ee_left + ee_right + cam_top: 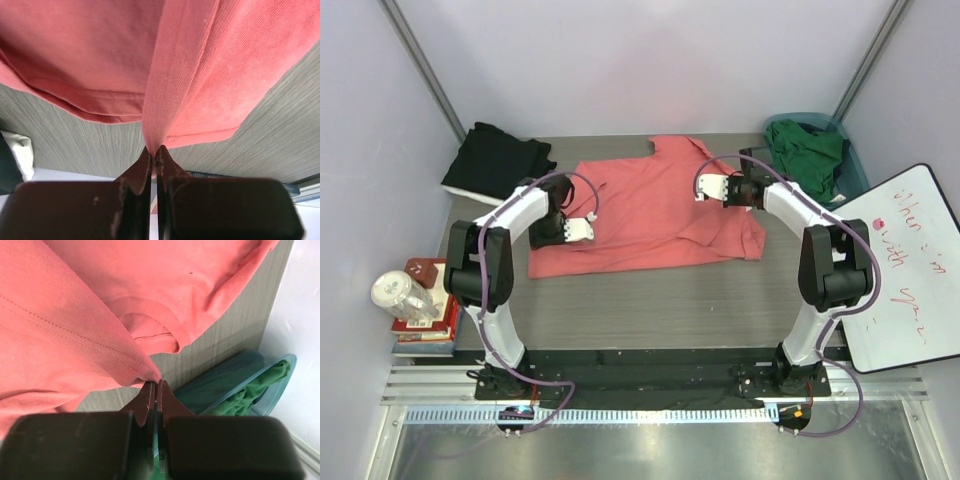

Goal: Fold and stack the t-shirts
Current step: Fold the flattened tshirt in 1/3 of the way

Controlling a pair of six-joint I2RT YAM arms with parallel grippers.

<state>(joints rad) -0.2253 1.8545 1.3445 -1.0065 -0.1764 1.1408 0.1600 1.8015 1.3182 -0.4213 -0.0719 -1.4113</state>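
The coral-pink t-shirt (pixel 650 215) is seen spread across the middle of the table (pixel 650 305), with its neckline toward the right side and most of its cloth lying flat. The left gripper (pixel 586 230) is positioned over the left part of this shirt, and in the left wrist view its jaws are pressed together on a ridge of the pink fabric, which is drawn up to the fingertips while a stitched edge hangs just above the grey tabletop. The right gripper (pixel 702 187) is placed over the right part of the same shirt, toward the far side. In the right wrist view its jaws are likewise closed, with a stitched edge of the pink cloth pinched between the tips and lifted off the surface. The black t-shirt (pixel 498 160) is found folded at the far left corner of the table, apart from the pink one. The dark green t-shirt (pixel 807 152) is heaped inside the teal basket (pixel 856 168) at the far right corner. A whiteboard (pixel 910 270) with red writing is propped at the right side, and a stack of books (pixel 428 325) with a clear jar (pixel 402 296) on it is set beside the table's left edge.
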